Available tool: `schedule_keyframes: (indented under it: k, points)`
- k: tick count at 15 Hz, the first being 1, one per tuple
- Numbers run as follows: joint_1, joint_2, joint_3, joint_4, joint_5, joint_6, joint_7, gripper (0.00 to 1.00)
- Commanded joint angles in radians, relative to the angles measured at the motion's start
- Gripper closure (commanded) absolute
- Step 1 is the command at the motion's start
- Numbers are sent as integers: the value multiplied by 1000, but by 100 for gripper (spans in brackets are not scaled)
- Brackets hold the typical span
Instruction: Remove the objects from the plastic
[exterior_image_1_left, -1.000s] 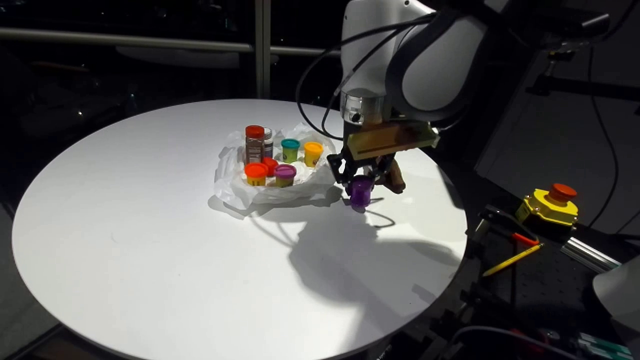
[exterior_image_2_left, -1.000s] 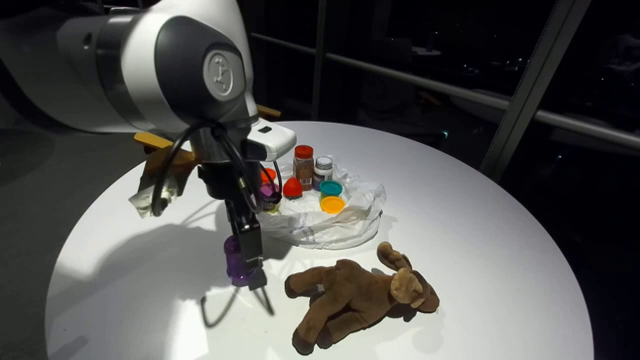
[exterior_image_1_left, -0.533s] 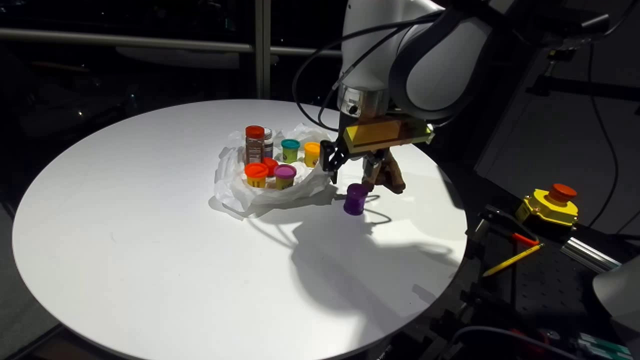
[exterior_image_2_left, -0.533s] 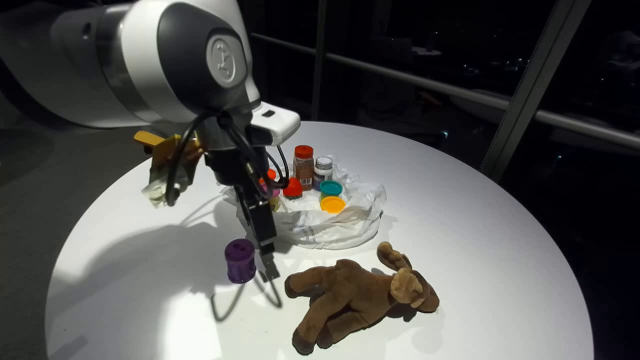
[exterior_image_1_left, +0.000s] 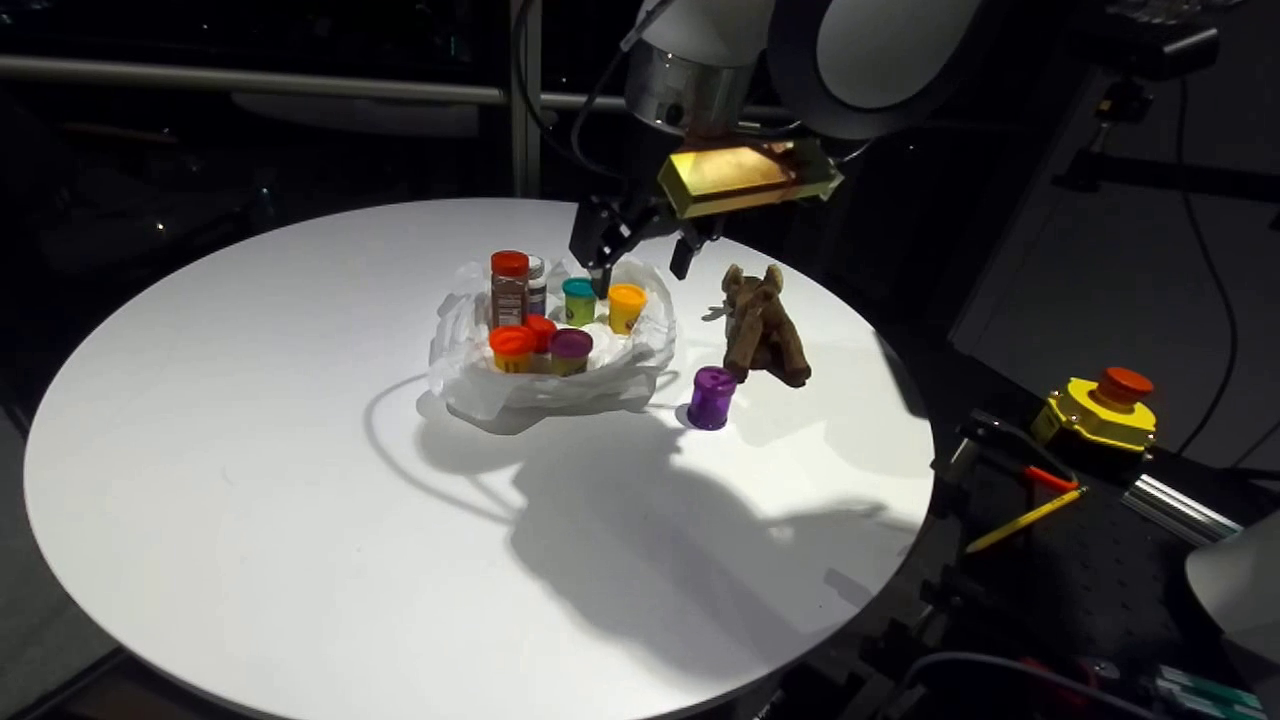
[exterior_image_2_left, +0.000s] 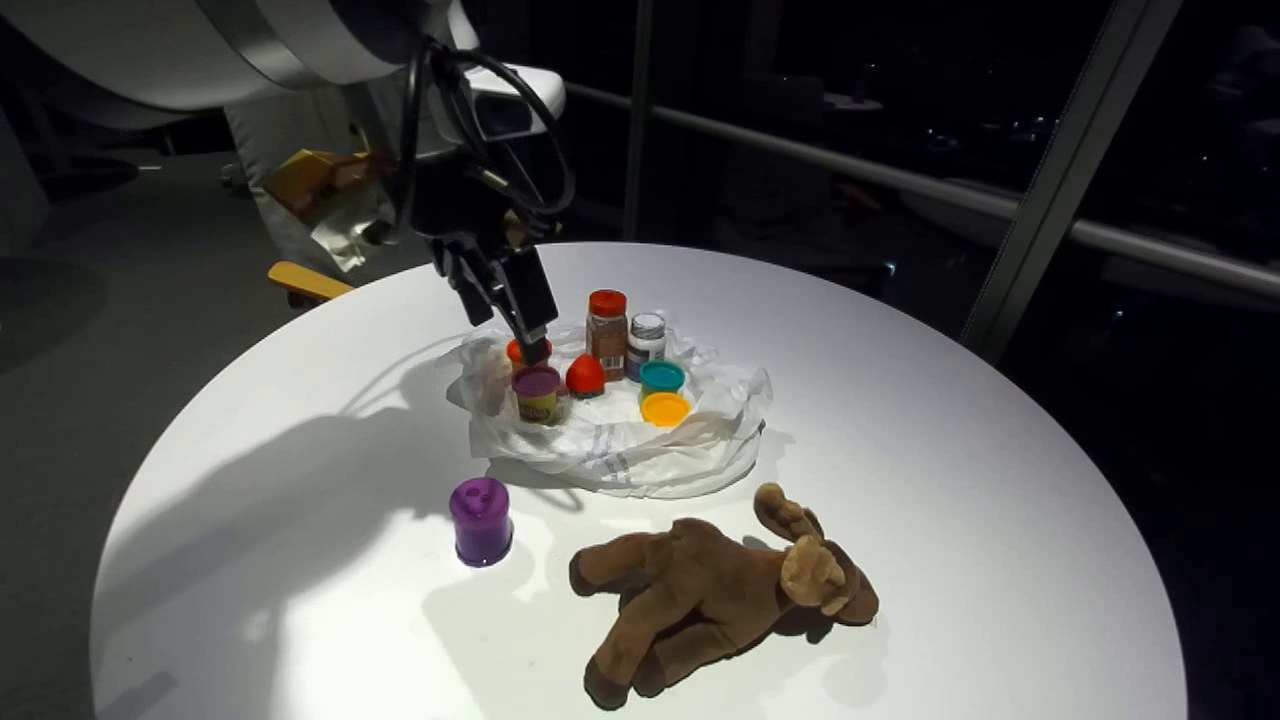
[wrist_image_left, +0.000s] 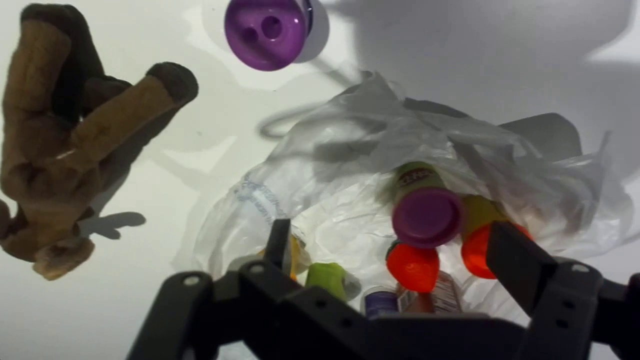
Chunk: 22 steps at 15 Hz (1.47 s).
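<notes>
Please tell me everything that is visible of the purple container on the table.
The purple container looks like shiny, partly see-through plastic: roughly cylindrical, rimmed at the base, with two round holes in its top. It stands upright on the table, near but apart from the plastic bag and brown toy. Only the table touches it.

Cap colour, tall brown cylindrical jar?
Red cap on the jar; shows best in an exterior view.

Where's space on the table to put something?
In an exterior view, the table is bare left of the bag and in front. A narrower strip separates it from the purple cup and toy animal. The bag is crowded with tubs and jars.
</notes>
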Motion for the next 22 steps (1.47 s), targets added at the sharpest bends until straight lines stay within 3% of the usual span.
schedule_keyframes:
  k: [1,4,9,21,22]
  points:
    - [3,106,52,94,-5,-18,-65,0]
    - [35,193,49,150,-14,-32,-85,0]
    - [99,298,-22,249,-21,-26,-70,0]
    - [94,362,-55,322,16,-39,-92,0]
    - [97,369,-59,331,15,-40,-89,4]
